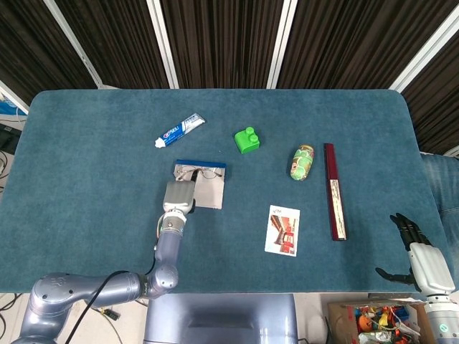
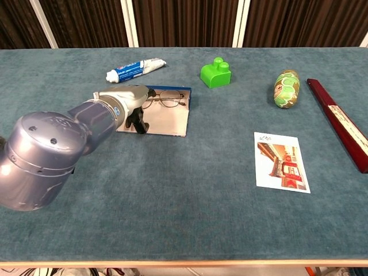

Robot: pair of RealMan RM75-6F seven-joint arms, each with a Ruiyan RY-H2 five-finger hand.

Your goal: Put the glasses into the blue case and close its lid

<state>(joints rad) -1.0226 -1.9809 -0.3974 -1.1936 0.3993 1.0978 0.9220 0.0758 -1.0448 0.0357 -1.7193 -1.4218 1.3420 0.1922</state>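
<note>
Glasses (image 2: pixel 165 99): lying in open blue case (image 2: pixel 167 119). My left hand (image 2: pixel 137 103): over case's left edge, grasp indiscernible. Right hand (image 1: pixel 423 259): idle, fingers spread. Next, I judge: fold lid shut.

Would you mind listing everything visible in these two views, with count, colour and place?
table: one, teal cloth top, under everything.
toothpaste tube: one, white and blue, far left of centre.
toy brick: one, green, far centre.
blue case: one, open, grey inside, left of centre.
glasses: one pair, thin dark frame, lying in the case at its far edge.
wrapped packet: one, green patterned, right of centre.
long box: one, dark red, right side.
picture card: one, white with red image, near centre.
left hand: one, grey, over the case's left part.
right hand: one, black fingers spread, off the table's near right corner, holding nothing.
</note>
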